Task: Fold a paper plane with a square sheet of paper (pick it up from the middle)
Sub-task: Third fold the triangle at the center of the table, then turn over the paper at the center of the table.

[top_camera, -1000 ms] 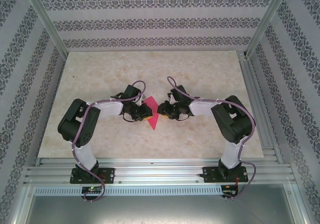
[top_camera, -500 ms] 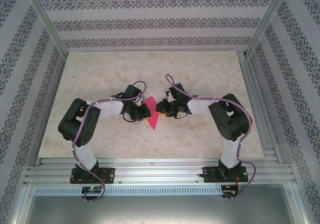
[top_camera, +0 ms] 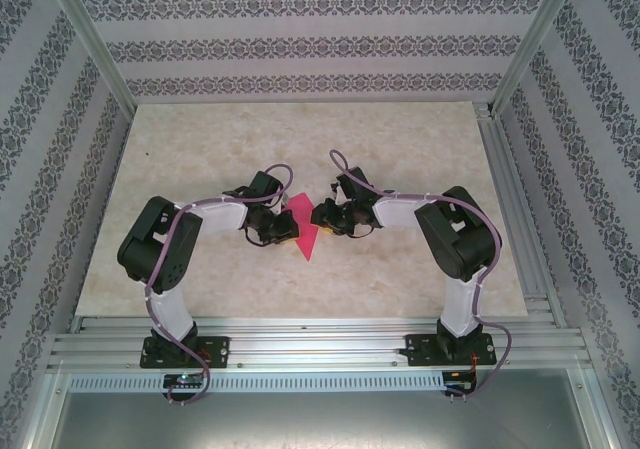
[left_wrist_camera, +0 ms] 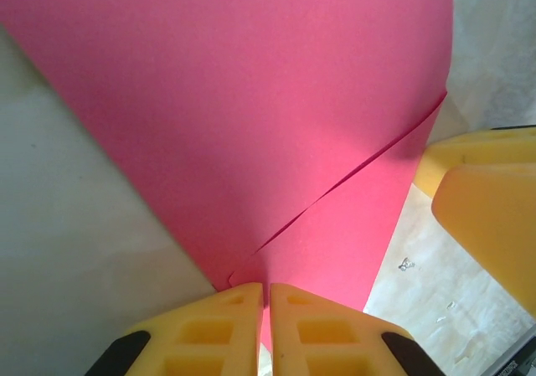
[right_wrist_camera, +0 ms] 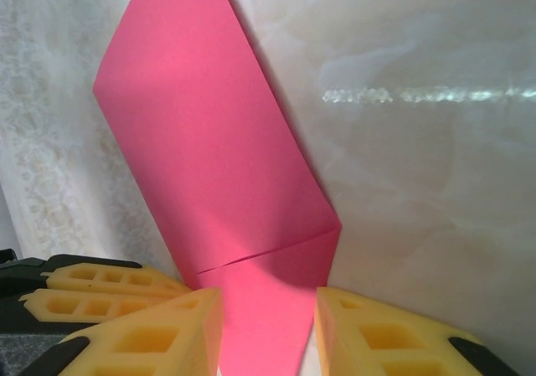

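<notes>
Currently my left gripper [left_wrist_camera: 266, 288] has its yellow pads pressed together on the near corner of the magenta sheet of paper [left_wrist_camera: 251, 100]. The sheet fans out ahead of the pads, folded, with one flap edge slanting across it. My right gripper [right_wrist_camera: 268, 296] stands spread, and the sheet's narrow end lies between its fingers; I cannot tell whether they touch it. Both grippers face each other across the sheet, above the marble tabletop [top_camera: 400, 149].

Magenta-red paper [top_camera: 307, 237], yellow fingers [right_wrist_camera: 142, 340], cream marbled table [top_camera: 200, 149], grey floral-striped walls [top_camera: 300, 49].
</notes>
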